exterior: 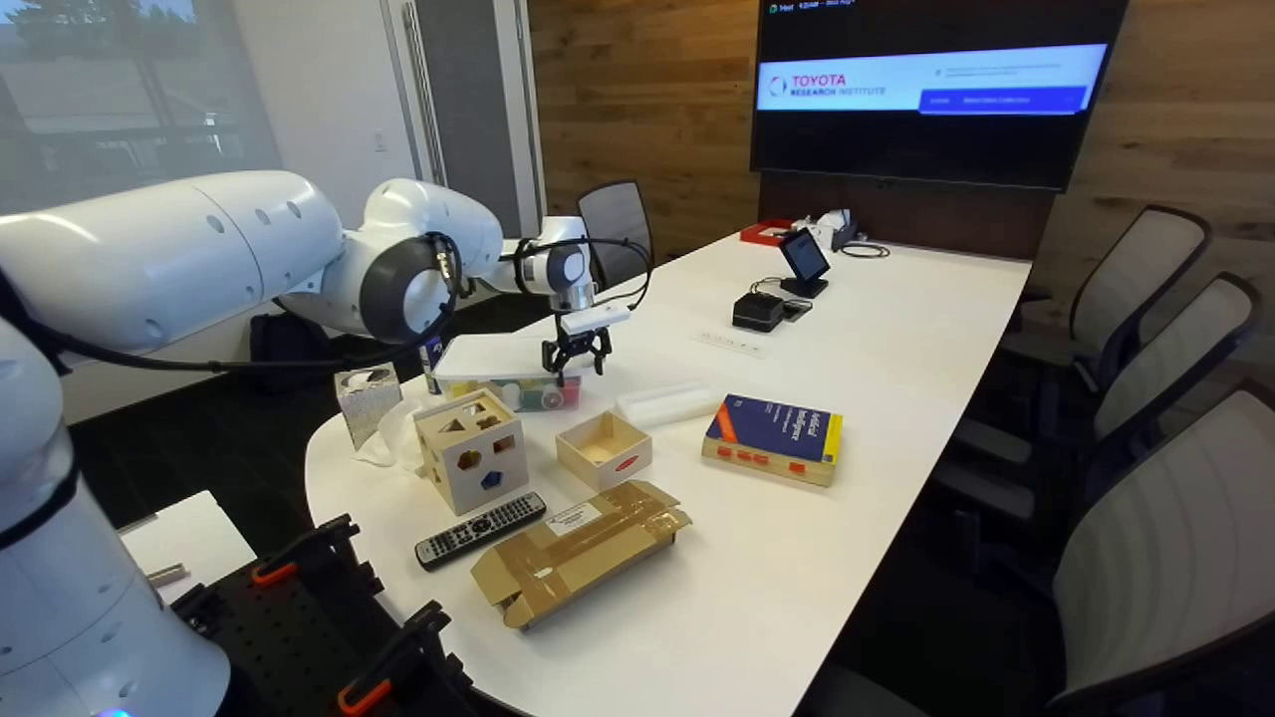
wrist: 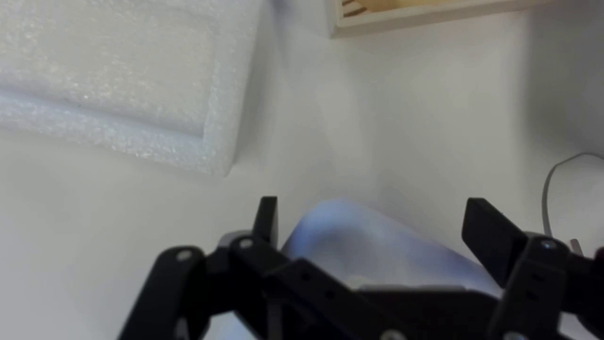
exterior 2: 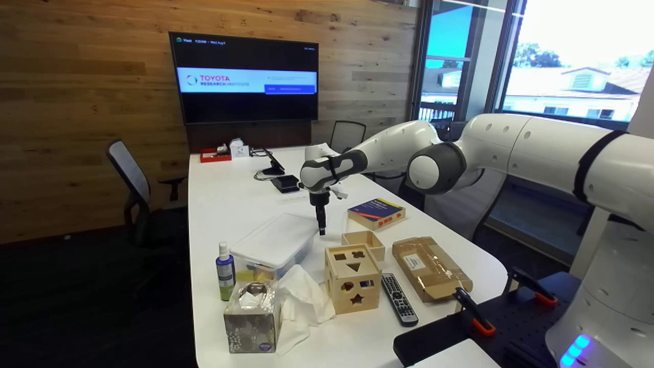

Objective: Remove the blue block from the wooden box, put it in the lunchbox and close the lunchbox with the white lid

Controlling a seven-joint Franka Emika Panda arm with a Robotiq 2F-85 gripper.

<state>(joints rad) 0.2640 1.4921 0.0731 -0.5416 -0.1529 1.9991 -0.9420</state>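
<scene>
The wooden box [exterior: 510,466], a light cube with shaped holes, stands upright in both exterior views. Something blue shows through its pentagon hole; whether this is the blue block I cannot tell. A clear lunchbox [exterior: 561,395] with coloured pieces inside sits behind the cube. Its white lid [exterior 2: 278,240] lies over the top; whether it is pressed down cannot be seen. My gripper [exterior: 581,370] hovers at one end of this lid, fingers wide apart. In the wrist view, a blurred bluish-white corner, apparently of the lid, appears between the gripper [wrist: 373,204] fingers, with no grip on it.
A shallow wooden tray [exterior: 605,450] and a white foam piece [exterior: 669,402] lie close by. Around them are a thick book [exterior: 772,438], cardboard [exterior: 583,553], a remote [exterior: 481,530], a tissue box [exterior 2: 252,322] and a spray bottle [exterior 2: 225,273].
</scene>
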